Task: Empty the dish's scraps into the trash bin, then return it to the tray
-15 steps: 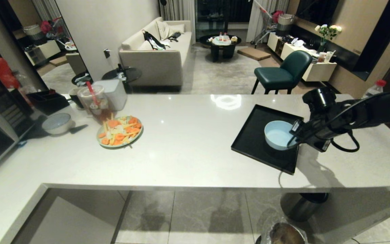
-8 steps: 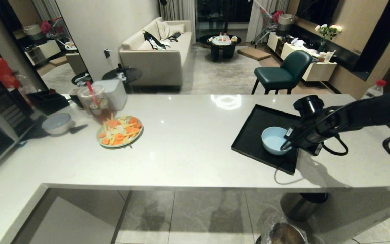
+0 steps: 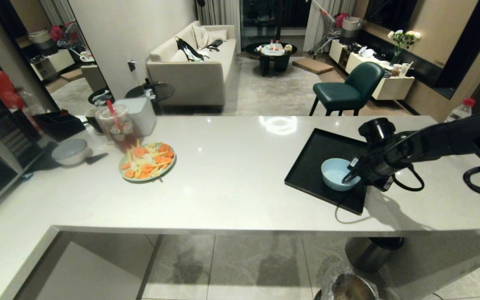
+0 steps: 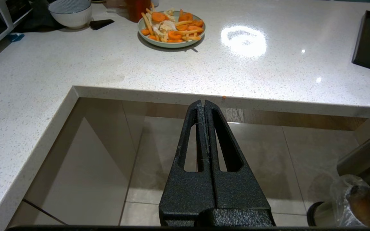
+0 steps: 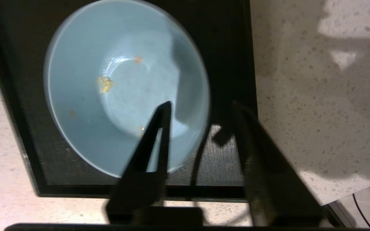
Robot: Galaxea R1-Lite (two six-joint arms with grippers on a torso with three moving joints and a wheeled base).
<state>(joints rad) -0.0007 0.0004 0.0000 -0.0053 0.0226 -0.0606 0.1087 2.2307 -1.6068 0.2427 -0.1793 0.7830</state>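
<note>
You are looking across a pale speckled stone counter in an open living room, sofa and green chair beyond. The small round light-blue glazed bowl sits on the large flat black rectangular tray toward its 4 o'clock corner, near the counter's front edge. Only a few tiny yellow-orange crumbs cling inside it, so the emptying looks done and the return is what remains. The right gripper stands at the bowl's 3 o'clock rim, its jaws parted, one finger over the inside and the other outside the wall, no longer pinching it. To finish well, lift straight up until both fingers clear the rim, then draw away toward 3 o'clock; dragging sideways early could tip or slide the bowl. The left gripper hangs parked below the counter edge, jaws pressed together and empty. The shiny steel bag-lined trash bin stands on the floor at the tray's 6 o'clock.
</note>
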